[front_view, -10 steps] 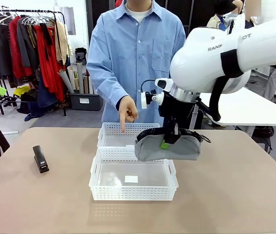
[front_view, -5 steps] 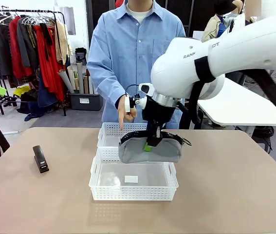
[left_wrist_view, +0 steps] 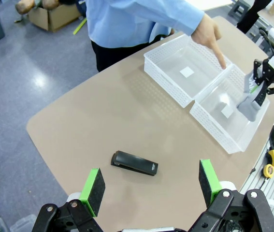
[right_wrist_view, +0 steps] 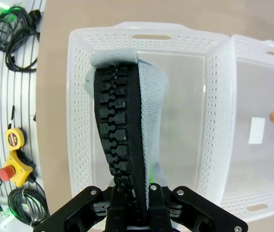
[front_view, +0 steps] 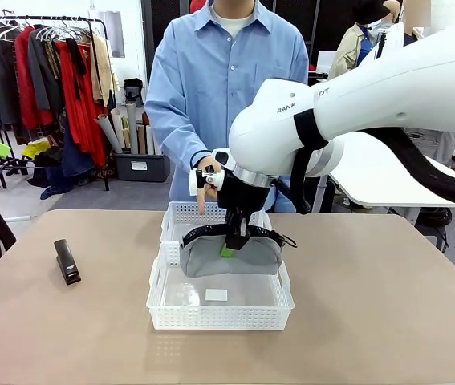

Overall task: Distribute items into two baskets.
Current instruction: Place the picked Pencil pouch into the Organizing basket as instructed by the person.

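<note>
While I watch from the front view, my right gripper point(front_view: 229, 241) is clamped on the top edge of the pouch point(front_view: 231, 255), pinching it at the black zipper. The pouch hangs lengthwise below the jaws, over the far half of the near basket point(front_view: 219, 321); whether its underside touches the basket floor I cannot tell. Seen from the right wrist, the pouch point(right_wrist_view: 122, 130) drops away from the closed fingers, zipper facing the camera, with the near basket point(right_wrist_view: 79, 96) under it and the far basket point(right_wrist_view: 272, 58) alongside.

The two baskets stand touching, long sides together, at the middle of the table point(front_view: 387, 321). A person stands at the far side; one hand point(left_wrist_view: 209, 34) points an index finger down into the far basket point(left_wrist_view: 170, 67).

Seen from the left wrist, my left gripper point(left_wrist_view: 150, 180) is spread wide and grips nothing, held high off to the left of the stapler point(left_wrist_view: 134, 163). The stapler point(front_view: 67, 261) lies on the table, well apart from the baskets, towards my left.
</note>
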Controlling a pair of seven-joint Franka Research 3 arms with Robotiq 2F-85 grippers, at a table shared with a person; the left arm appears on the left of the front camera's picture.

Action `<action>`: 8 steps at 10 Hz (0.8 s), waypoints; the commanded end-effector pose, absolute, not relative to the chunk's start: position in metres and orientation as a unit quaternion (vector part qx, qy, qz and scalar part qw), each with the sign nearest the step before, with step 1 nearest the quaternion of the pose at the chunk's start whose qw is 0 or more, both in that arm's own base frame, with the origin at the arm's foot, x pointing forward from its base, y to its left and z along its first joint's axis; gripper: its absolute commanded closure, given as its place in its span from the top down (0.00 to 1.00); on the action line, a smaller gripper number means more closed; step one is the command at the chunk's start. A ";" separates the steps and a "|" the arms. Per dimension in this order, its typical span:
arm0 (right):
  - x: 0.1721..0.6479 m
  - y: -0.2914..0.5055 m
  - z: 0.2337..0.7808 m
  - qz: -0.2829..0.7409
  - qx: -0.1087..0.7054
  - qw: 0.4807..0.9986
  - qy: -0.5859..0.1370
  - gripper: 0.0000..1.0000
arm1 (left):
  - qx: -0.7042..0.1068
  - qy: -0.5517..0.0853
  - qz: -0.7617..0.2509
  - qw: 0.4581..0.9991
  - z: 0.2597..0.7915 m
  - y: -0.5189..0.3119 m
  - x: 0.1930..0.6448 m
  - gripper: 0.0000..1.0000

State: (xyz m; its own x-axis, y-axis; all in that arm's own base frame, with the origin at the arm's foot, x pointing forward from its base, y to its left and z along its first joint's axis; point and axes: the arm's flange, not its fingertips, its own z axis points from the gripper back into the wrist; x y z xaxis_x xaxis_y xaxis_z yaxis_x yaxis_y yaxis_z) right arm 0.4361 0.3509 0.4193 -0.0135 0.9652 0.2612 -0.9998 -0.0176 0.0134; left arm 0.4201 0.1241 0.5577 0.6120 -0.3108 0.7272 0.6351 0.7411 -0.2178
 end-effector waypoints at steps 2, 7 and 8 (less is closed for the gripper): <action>0.439 0.350 0.411 0.708 0.094 0.694 -0.097 0.00 | -0.239 -0.348 -0.276 0.863 0.559 0.124 0.420 1.00; 0.442 0.354 0.378 0.709 0.109 0.692 -0.076 0.00 | -0.239 -0.348 -0.276 0.863 0.559 0.124 0.420 1.00; 0.444 0.354 0.372 0.709 0.112 0.693 -0.071 0.00 | -0.239 -0.348 -0.276 0.863 0.559 0.124 0.420 1.00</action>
State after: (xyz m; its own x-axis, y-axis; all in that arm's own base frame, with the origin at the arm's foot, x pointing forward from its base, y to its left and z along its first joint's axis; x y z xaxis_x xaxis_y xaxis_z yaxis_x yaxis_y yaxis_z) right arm 0.4415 0.3554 0.3737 0.0026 0.9699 0.2435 -0.9972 -0.0156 0.0729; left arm 0.4201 0.1241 0.5577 0.6120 -0.3108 0.7272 0.6351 0.7411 -0.2178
